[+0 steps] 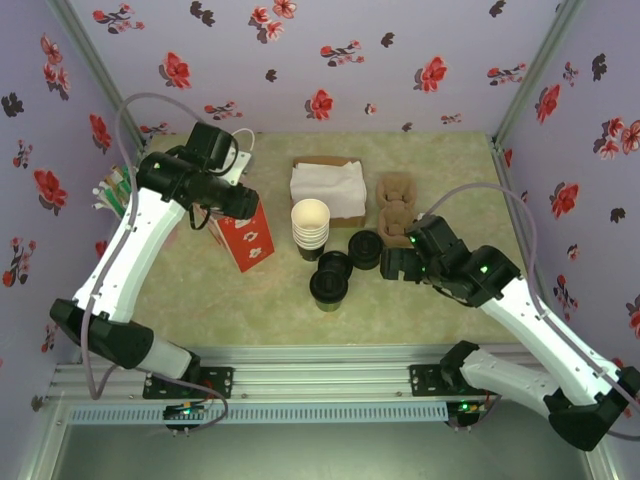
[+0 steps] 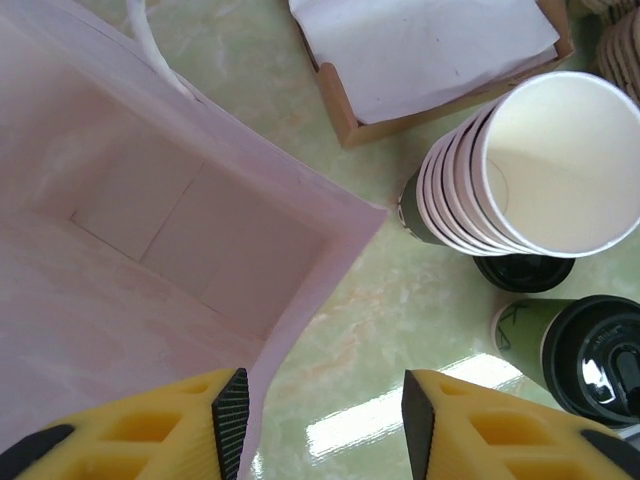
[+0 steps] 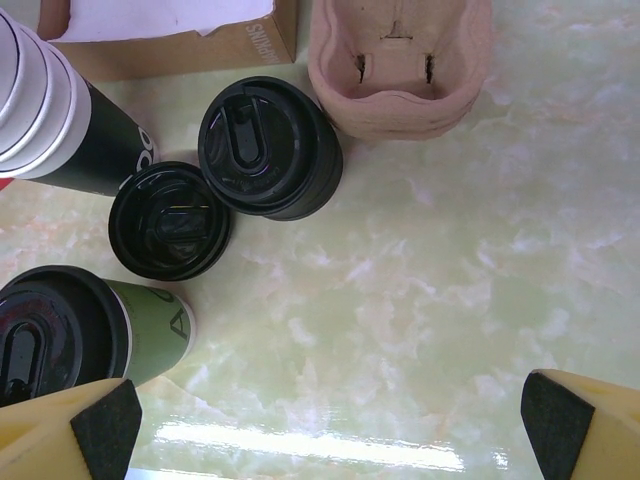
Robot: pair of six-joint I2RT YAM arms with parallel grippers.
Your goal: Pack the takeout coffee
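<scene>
The takeout coffee [image 1: 329, 287] is a green-walled paper cup with a black lid on it, standing at mid table. It shows at the right edge of the left wrist view [image 2: 590, 355] and at the lower left of the right wrist view [image 3: 60, 335]. My left gripper [image 2: 325, 420] hangs over the rim of a red paper bag [image 1: 247, 240]. Its jaws are apart, and the bag's wall [image 2: 300, 300] runs down between them, close to the left finger [image 2: 232, 420]. My right gripper [image 3: 330, 428] is wide open above bare table, to the right of the cup, holding nothing.
A nested stack of cups [image 1: 310, 228] stands behind the coffee. Loose black lids [image 3: 170, 220] [image 3: 268, 147] lie beside them. A napkin box [image 1: 328, 190] and a pulp cup carrier [image 1: 397, 205] sit at the back. Floral walls close the sides.
</scene>
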